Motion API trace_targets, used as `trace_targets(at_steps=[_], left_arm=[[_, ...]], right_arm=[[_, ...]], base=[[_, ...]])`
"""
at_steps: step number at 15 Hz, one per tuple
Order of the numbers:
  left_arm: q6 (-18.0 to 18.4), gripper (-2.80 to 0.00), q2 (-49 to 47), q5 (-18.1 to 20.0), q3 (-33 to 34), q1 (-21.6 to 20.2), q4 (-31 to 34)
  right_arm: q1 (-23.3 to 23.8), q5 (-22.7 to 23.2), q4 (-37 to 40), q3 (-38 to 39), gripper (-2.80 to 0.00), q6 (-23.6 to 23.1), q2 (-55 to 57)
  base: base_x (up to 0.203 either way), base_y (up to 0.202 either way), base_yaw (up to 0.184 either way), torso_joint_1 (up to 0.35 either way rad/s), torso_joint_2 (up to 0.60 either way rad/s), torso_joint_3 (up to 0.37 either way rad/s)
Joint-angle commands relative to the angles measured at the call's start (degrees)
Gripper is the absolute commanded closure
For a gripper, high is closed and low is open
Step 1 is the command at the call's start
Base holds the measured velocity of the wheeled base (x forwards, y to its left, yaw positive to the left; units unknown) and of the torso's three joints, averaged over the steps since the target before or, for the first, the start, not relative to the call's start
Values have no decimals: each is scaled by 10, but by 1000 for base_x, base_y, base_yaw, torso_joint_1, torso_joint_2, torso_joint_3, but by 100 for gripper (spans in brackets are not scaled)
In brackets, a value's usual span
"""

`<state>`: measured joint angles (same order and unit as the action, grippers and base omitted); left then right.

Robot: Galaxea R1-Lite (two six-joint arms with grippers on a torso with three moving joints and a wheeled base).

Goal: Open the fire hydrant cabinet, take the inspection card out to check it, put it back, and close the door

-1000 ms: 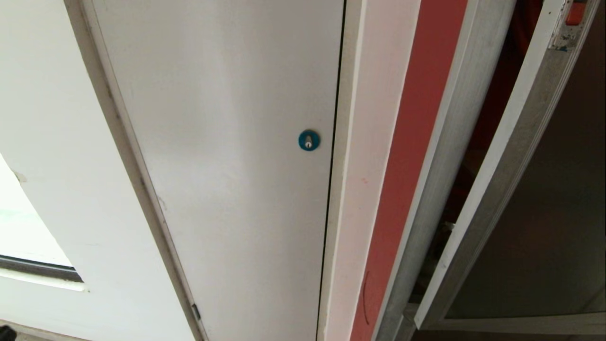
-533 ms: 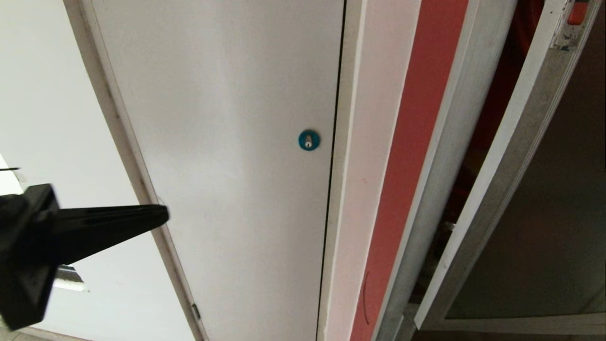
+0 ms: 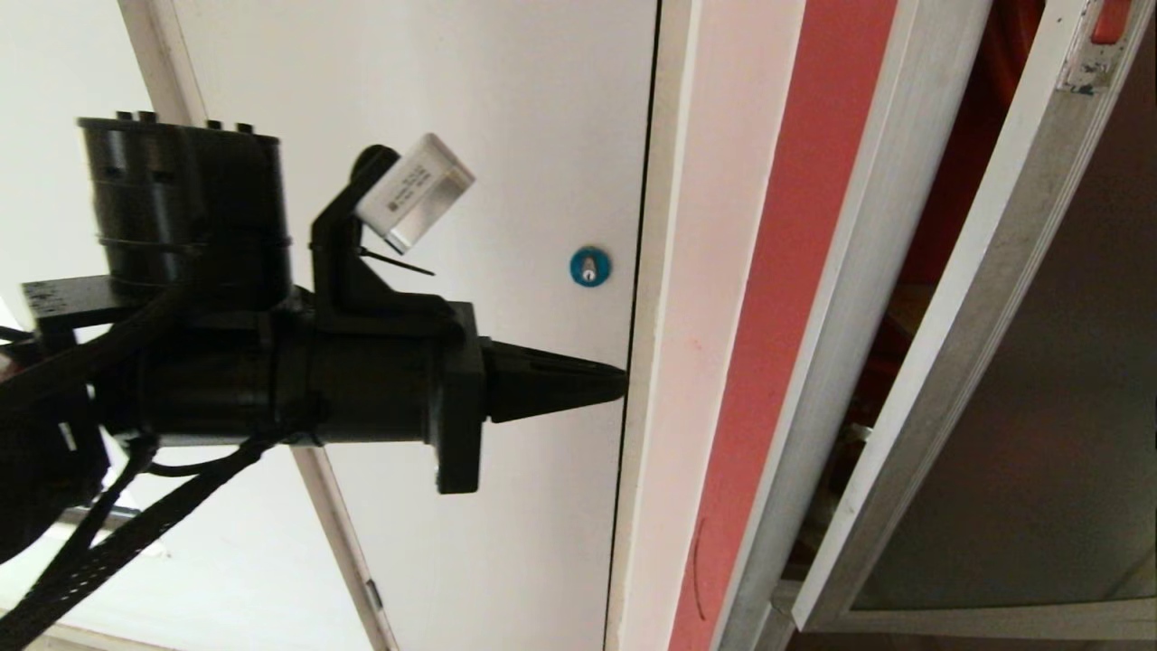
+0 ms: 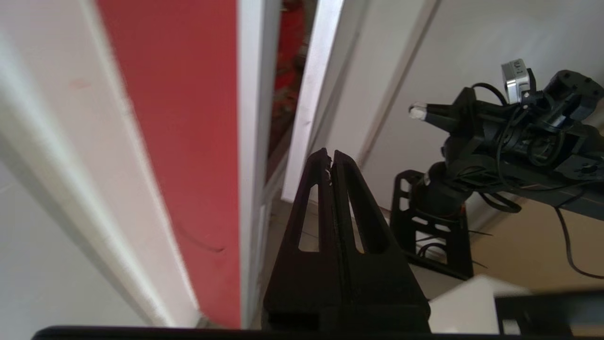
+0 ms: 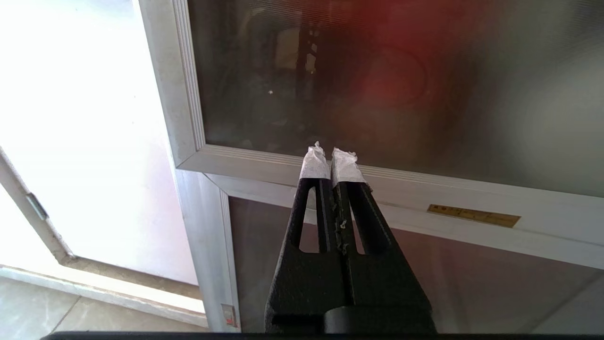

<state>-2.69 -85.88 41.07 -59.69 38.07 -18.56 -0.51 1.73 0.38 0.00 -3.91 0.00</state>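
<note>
here, left gripper (image 3: 619,382) closed by ajar door (image 3: 1021,380); right gripper (image 5: 331,159) closed

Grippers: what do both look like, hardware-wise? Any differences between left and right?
Both are matte black with two long tapered fingers, each with a slot cut through. The left gripper has bare black tips; the right gripper has its tips wrapped in white tape. The left arm's wrist carries a small silver-white camera on a black bracket, plus black braided cables.
</note>
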Motion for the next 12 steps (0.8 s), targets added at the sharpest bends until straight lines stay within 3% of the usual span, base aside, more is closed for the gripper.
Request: trace_targets(at_steps=[1, 7, 9, 12], left_arm=[[0, 0, -56, 1, -26, 19, -2], [2, 0, -135, -7, -93, 64, -2], [6, 0, -168, -49, -115, 80, -15], [4, 0, -219, -122, -135, 114, -105]], right_arm=[[0, 0, 0, 0, 0, 0, 1], [0, 0, 0, 0, 0, 0, 1], [0, 0, 0, 0, 0, 0, 1], [0, 0, 1, 0, 0, 0, 1]], base=[[0, 0, 0, 0, 0, 0], [0, 0, 0, 0, 0, 0], [0, 0, 0, 0, 0, 0], [0, 0, 0, 0, 0, 0]])
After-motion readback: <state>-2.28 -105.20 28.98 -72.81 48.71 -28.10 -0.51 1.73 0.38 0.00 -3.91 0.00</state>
